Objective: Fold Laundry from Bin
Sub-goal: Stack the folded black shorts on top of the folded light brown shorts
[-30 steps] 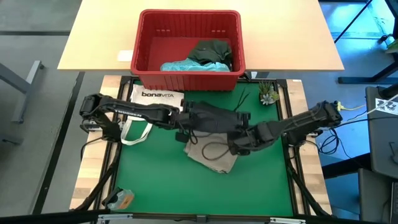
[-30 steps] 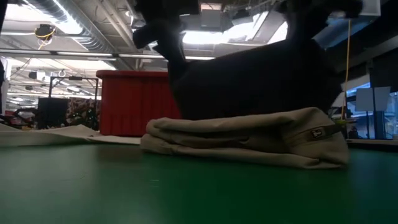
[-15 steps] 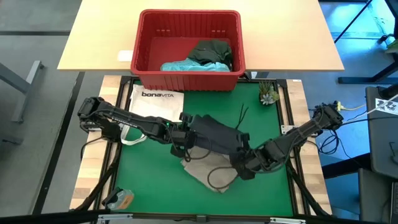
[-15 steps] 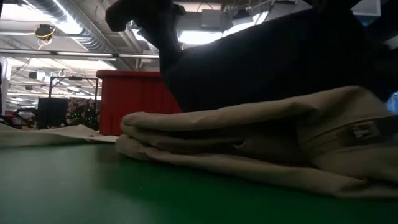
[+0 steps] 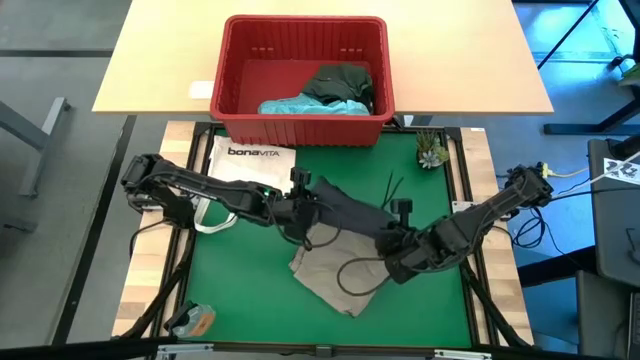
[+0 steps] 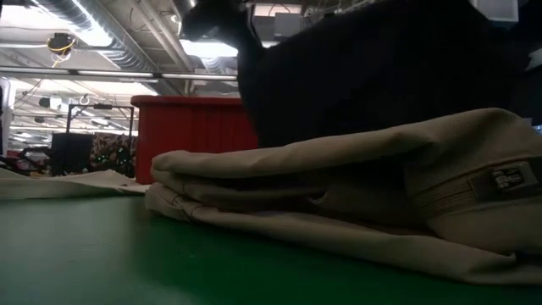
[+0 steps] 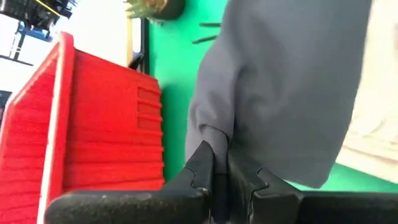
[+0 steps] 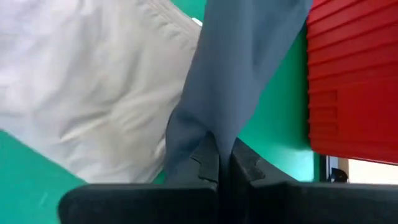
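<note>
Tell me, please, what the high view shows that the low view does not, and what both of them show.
Only the high view shows both grippers, left and right, each shut on the dark grey garment, plus the turquoise garment and dark green garment in the bin, and the white tote bag. Only the low view shows the label on the khaki garment and the ceiling beyond. Both show the khaki and dark grey garments, the red bin and the green mat.
</note>
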{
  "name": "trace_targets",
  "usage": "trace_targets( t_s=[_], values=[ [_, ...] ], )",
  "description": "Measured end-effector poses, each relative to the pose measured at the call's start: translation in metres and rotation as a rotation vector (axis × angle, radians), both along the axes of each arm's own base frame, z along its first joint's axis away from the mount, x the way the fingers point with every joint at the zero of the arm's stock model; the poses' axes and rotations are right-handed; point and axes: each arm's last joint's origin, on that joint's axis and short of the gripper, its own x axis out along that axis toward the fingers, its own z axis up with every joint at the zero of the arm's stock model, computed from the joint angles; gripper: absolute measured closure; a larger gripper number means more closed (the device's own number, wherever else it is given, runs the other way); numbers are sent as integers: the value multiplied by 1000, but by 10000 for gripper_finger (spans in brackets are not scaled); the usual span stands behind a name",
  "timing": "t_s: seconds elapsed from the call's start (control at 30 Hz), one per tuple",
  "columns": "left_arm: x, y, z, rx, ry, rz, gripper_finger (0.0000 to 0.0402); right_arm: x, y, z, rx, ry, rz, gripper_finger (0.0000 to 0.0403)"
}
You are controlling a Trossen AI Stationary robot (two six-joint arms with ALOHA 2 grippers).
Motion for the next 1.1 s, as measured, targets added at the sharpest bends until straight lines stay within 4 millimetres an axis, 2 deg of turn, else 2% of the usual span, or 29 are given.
trace_targets(
  t_s=[0.17, 0.37, 0.57, 1.1],
  values=[
    [-6, -6, 13, -7, -39, -29, 390, -1, 5, 6, 37, -16, 21, 401],
    [-14, -31, 9, -61, 0, -101, 390, -5, 22, 6, 117, -30, 38, 401],
    [-25, -47, 4, -164, 44, -94, 390, 7, 48, -3, 242, -81, 102, 392],
    [-43, -70, -5, -432, 185, -110, 381, 60, 95, -61, 503, -46, 212, 388]
  ],
)
